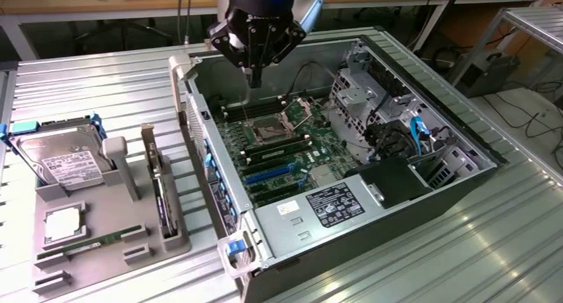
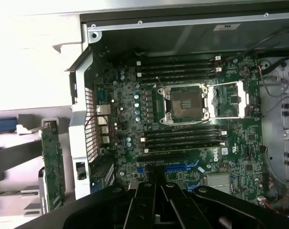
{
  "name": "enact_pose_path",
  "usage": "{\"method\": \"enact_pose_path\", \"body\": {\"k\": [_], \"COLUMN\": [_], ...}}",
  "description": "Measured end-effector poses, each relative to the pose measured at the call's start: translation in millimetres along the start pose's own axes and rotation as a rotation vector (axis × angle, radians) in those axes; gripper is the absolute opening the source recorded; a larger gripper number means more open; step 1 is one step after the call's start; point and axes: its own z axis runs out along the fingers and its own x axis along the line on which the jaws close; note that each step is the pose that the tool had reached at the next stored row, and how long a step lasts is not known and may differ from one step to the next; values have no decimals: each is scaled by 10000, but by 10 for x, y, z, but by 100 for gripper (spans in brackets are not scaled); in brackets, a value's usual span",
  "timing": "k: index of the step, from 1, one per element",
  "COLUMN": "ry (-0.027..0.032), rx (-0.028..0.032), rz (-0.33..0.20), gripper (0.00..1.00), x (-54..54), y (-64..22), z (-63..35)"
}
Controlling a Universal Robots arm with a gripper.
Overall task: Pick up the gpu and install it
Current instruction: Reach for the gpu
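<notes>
The gpu [image 1: 161, 192] stands on edge in a slot of the grey holder tray [image 1: 115, 214], to the exterior view's left of the open computer case; it looks like a narrow dark slab. In the wrist view, the gpu [image 2: 52, 164] appears as a green card outside the case wall. My gripper [image 1: 255, 79] hangs over the far end of the case, above the motherboard [image 1: 281, 155] and well away from the gpu. Its fingers are shut together with nothing between them. The wrist view has my gripper [image 2: 156, 183] over the blue expansion slots [image 2: 180, 168].
A silver hard drive [image 1: 62, 161], a small square chip [image 1: 62, 224] and a green memory stick [image 1: 97, 240] sit in the same tray. The case's side wall [image 1: 207, 158] stands between tray and motherboard. An open CPU socket [image 1: 268, 128], drive cages and cables [image 1: 413, 135] are inside the case.
</notes>
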Motion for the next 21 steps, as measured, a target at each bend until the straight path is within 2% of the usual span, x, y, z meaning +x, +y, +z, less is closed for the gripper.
{"method": "enact_pose_path", "body": {"k": [10, 12, 17, 21], "ry": [0, -1, -2, -2], "rx": [0, 0, -1, -1], "rz": [0, 0, 0, -1], "gripper": [11, 11, 11, 11], "x": [253, 355, 534, 749], "y": [-258, -326, -417, -494], "z": [-18, -23, -30, -34]}}
